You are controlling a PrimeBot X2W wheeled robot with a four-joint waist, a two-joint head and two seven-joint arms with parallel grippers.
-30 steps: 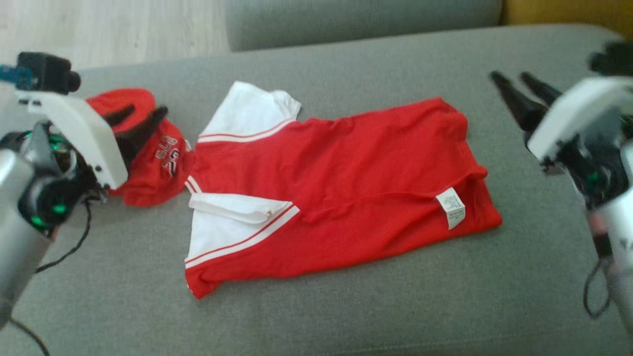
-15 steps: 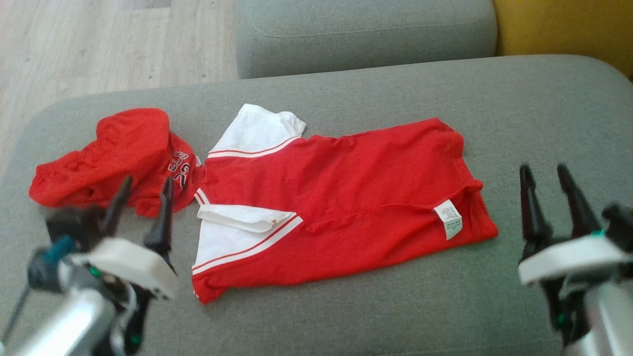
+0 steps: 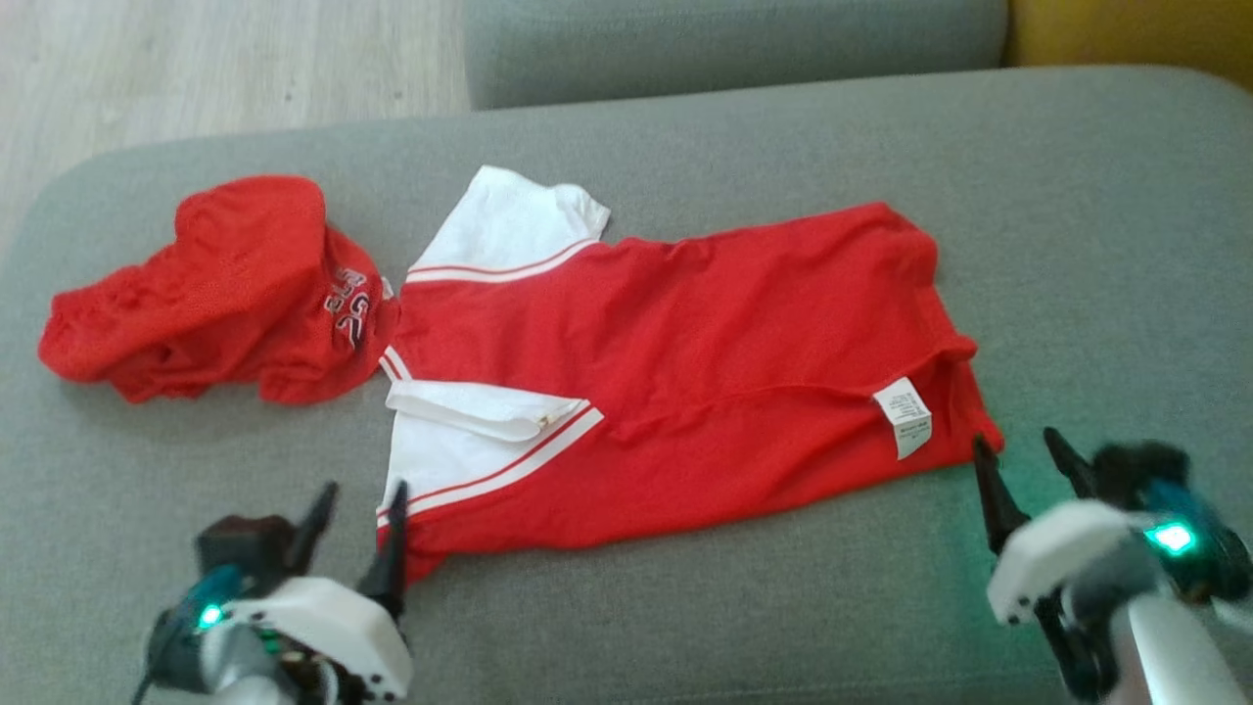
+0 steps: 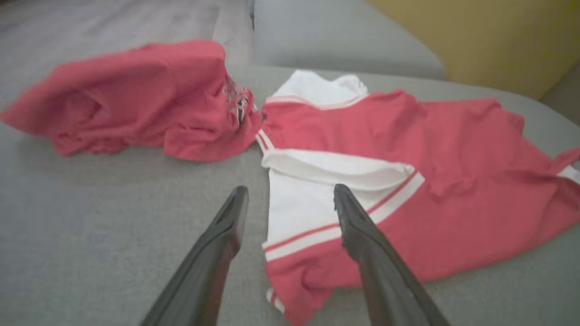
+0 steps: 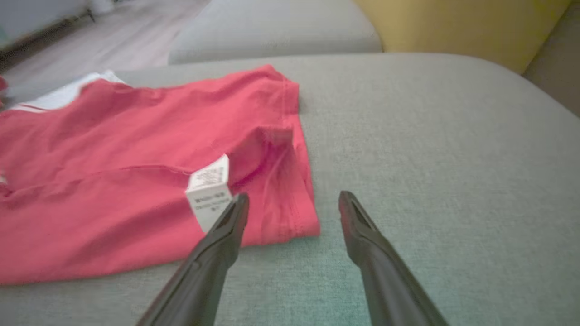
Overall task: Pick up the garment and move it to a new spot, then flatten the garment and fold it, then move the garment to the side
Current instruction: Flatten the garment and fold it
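Red cloth with white shoulders, the garment lies spread on the grey cushion, its long side running from the robot's left to its right. The white sleeves are at the left end. The hem is at the right end, with a white label turned up near the front corner.

A crumpled red piece with lettering lies at the left and meets the garment at the neck; I cannot tell if the two are joined.

The left gripper stands wide at the front left corner of the garment. In the left wrist view this corner lies between the two fingers, with the right finger over the red edge and the left finger over bare cushion. The right gripper is also spread wide, at the front right corner. In the right wrist view its left finger is in front of the label and its right finger is over bare cushion. Both grippers hold nothing, and I cannot tell if any finger touches the cloth.

Bare cushion runs along the whole front edge of the garment, and there is a wide free area to the right of the hem. Behind the garment a narrower band reaches to the back cushion. The wooden floor shows past the left rear edge of the cushion.
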